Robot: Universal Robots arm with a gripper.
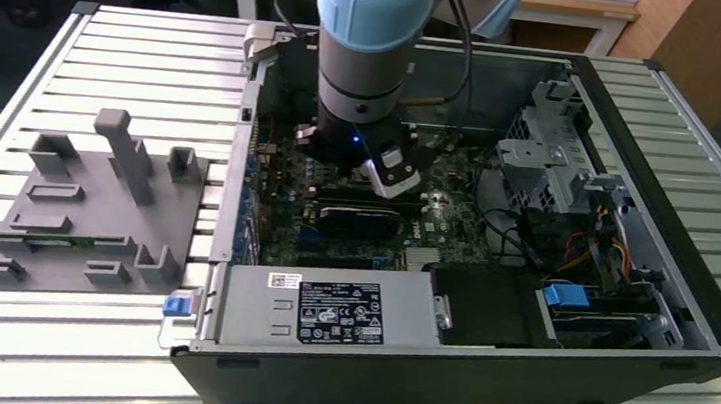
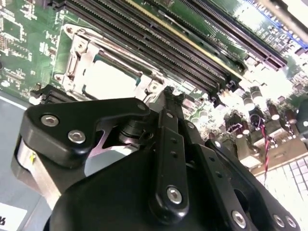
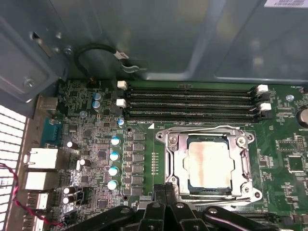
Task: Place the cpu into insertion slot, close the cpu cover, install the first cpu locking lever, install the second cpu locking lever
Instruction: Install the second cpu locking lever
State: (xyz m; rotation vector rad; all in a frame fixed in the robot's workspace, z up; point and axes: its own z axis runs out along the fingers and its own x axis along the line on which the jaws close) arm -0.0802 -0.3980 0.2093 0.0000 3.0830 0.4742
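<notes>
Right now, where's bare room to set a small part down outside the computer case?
The slatted table is bare between the grey fixture tray and the computer case, and along its near edge. Inside the case it's crowded: the arm hangs over the motherboard.

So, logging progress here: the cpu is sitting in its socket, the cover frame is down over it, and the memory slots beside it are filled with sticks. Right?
Not quite. In the first wrist view the cpu sits in the socket under the cover frame, but the memory slots beside it are empty.

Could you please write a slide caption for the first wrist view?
Black gripper beside the silver square cpu cover, closed over the silvery-tan cpu on the green board.
</notes>
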